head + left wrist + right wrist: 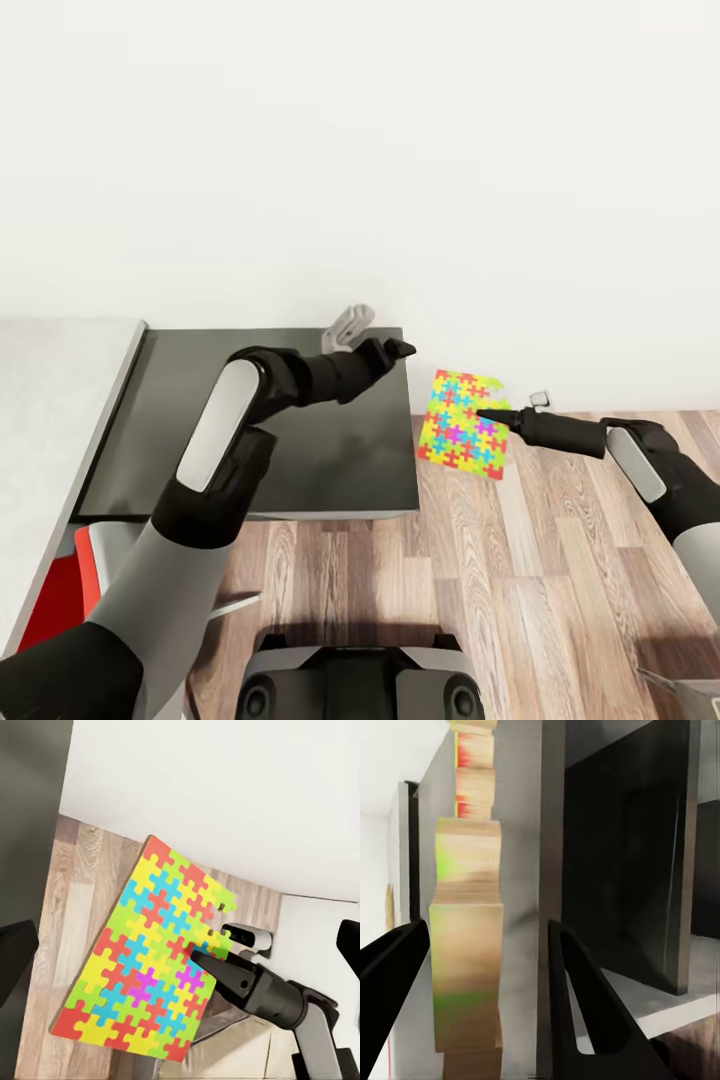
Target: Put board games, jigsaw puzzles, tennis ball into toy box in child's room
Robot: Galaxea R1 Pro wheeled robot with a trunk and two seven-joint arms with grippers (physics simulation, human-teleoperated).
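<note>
The right gripper pinches one jigsaw puzzle by its edge and holds it tilted in the air, off the right end of the table, over the wood-plank floor. The right wrist view shows the thin edge between its dark fingers, probably the only way to carry so thin a sheet. The puzzle is a flat square of bright interlocking pieces in red, yellow, green, blue and pink. The left gripper reaches over the table's dark, smooth section near the back right corner, carrying nothing; whether its jaws are parted cannot be told. The wall is plain white.
</note>
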